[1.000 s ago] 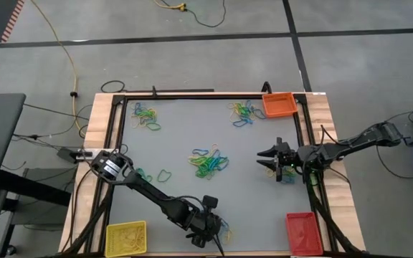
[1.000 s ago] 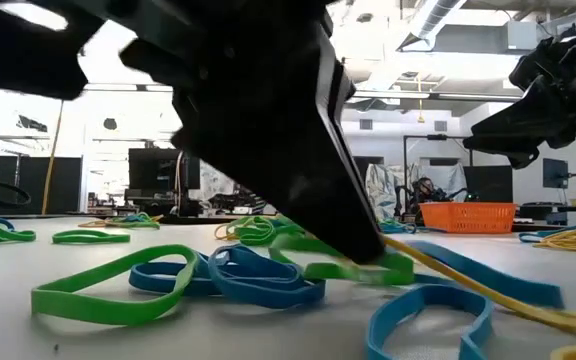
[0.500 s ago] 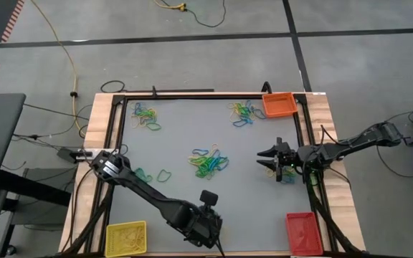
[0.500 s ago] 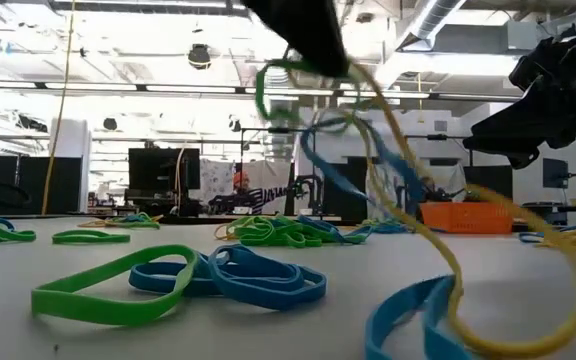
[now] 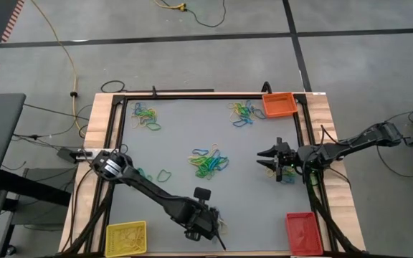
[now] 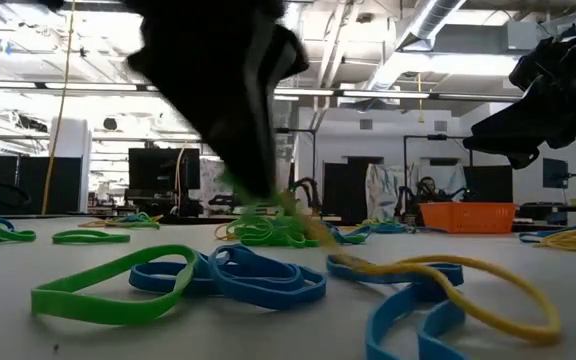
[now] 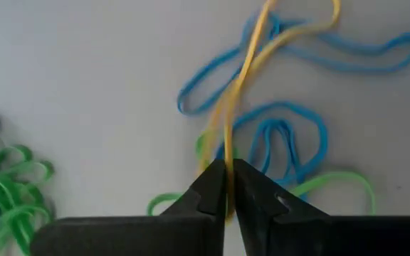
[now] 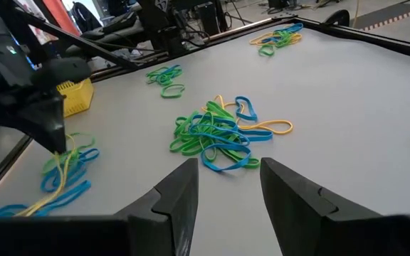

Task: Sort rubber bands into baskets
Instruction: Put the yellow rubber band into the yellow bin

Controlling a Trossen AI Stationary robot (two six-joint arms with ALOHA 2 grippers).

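My left gripper (image 5: pixel 208 225) hangs over the table's near edge, shut on a yellow rubber band (image 7: pixel 246 71). Beneath it lie blue rubber bands (image 7: pixel 290 142), and a green one hangs by its fingertips. In the low view the yellow band (image 6: pixel 448 275) trails from the gripper (image 6: pixel 268 195) down onto the table. My right gripper (image 5: pixel 269 161) waits open at the right side, with nothing between its fingers (image 8: pixel 226 192). The yellow basket (image 5: pixel 125 237) sits at the near left corner, the red basket (image 5: pixel 301 233) at the near right, and the orange basket (image 5: pixel 279 105) at the far right. My left gripper pinches one end of the yellow band's loop (image 7: pixel 225 174) between its two fingertips, coming steeply from above. The band slants down from the fingers, slack. Its other end (image 6: pixel 488 300) lies on the table across the blue bands.
More heaps of rubber bands lie at the table's middle (image 5: pixel 209 162), far left (image 5: pixel 146 117), far right (image 5: pixel 242 113) and left side (image 5: pixel 149 174). A raised frame (image 5: pixel 192 94) borders the table.
My left gripper has risen from the near heap, shut on the yellow band, and has tipped. Green and blue bands came up tangled with it; the blue has dropped back to the table, but a green one still hangs by the fingertips. The yellow band's free end lies on the table again.
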